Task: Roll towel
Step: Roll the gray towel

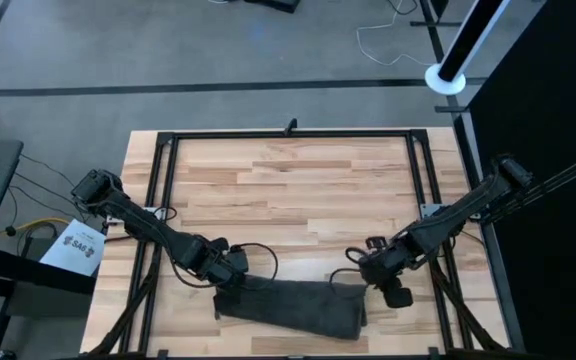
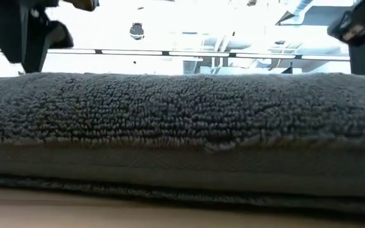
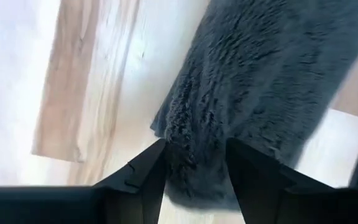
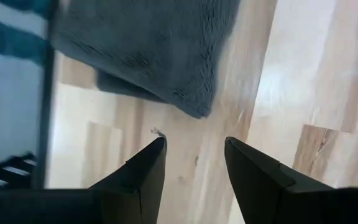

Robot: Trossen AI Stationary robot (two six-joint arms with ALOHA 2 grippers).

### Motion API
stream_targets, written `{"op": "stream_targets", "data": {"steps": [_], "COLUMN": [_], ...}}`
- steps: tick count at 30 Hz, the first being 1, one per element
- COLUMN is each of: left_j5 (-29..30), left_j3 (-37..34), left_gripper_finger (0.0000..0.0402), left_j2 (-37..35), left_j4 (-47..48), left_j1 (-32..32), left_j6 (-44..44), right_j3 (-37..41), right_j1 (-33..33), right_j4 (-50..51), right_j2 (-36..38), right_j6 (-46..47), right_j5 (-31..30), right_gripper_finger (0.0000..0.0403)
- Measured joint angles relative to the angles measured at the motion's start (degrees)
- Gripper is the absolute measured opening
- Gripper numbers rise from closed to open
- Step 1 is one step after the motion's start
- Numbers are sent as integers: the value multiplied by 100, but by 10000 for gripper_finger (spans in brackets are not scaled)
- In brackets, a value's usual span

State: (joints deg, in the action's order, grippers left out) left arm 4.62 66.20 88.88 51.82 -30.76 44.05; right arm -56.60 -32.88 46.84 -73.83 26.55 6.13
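The dark grey towel (image 1: 288,308) lies as a long, thick strip along the table's near edge, resting flat on the wood; it fills the low view (image 2: 182,114). My left gripper (image 1: 233,272) hangs open above the towel's left end (image 3: 185,124), clear of it. My right gripper (image 1: 388,285) hangs open above bare wood just beyond the towel's right-hand corner (image 4: 197,106). Nothing sits between either pair of fingers (image 3: 196,149) (image 4: 194,146).
A black metal frame (image 1: 288,133) runs around the wooden table top. The far half of the table (image 1: 298,190) is bare wood. A white printed sheet (image 1: 78,245) lies off the table's left edge, and a white pole base (image 1: 448,80) stands beyond the far right corner.
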Motion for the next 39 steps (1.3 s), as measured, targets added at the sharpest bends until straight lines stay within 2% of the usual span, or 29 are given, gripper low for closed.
{"op": "stream_targets", "data": {"steps": [5, 11, 19, 24, 30, 34, 39], "left_j5": [2, -10, 122, 55, 44, 42, 42], "left_j3": [601, 641, -97, -734, -1176, -1402, -1607], "left_gripper_finger": [149, 149, 129, 96, 56, 36, 13], "left_j2": [-2, -7, -6, -2, -2, -2, -2], "left_j4": [252, -1511, -1854, -1987, -2389, -2529, -2660], "left_j1": [-2, -290, -513, -522, -432, -355, -352], "left_j6": [-237, -1004, -772, -405, -231, -75, 228], "right_j3": [-2, -7, -3, -2, 0, 126, 744], "right_j1": [-126, -377, -481, -366, -152, -103, -208], "right_j4": [-911, -2367, -2864, -3348, -3357, -3420, -3782], "right_j2": [283, 48, -875, -1560, -2103, -2152, -2136], "right_j6": [238, 241, 452, 455, 579, 666, 1120], "right_j5": [-11, -17, -315, -317, -310, -310, -97], "right_gripper_finger": [152, 152, 141, 120, 96, 65, 8]}}
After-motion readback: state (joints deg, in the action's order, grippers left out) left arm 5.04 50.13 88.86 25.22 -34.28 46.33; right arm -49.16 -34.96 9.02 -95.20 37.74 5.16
